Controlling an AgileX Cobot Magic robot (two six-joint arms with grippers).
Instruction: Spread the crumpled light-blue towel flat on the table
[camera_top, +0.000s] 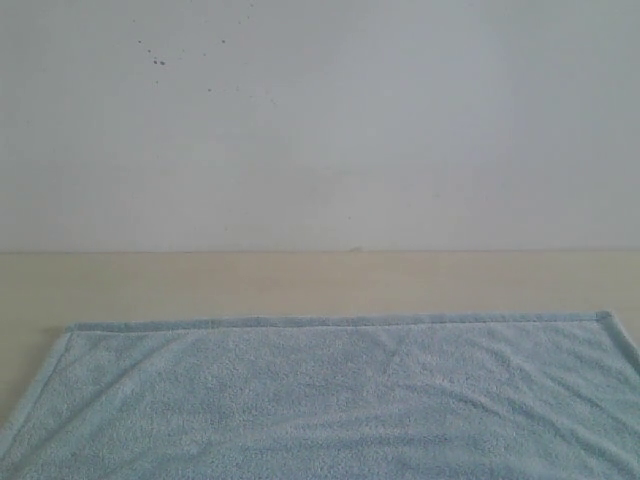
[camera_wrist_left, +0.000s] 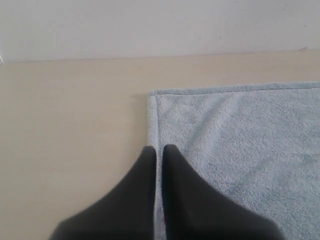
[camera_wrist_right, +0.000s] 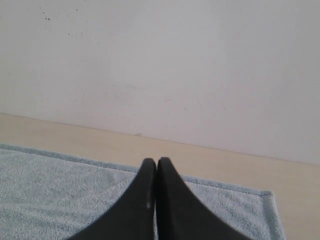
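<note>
My left gripper (camera_wrist_left: 157, 150) is closed, its tips over the side hem of the towel (camera_wrist_left: 240, 145). My right gripper (camera_wrist_right: 156, 161), also closed, hangs above the towel's far hem, near one corner. The towel lies flat on the table (camera_wrist_left: 70, 125).

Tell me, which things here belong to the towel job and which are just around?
Part of the job: the towel, the table, the left gripper and the right gripper, both shut.
Just there: the white wall, with a few dark specks.
</note>
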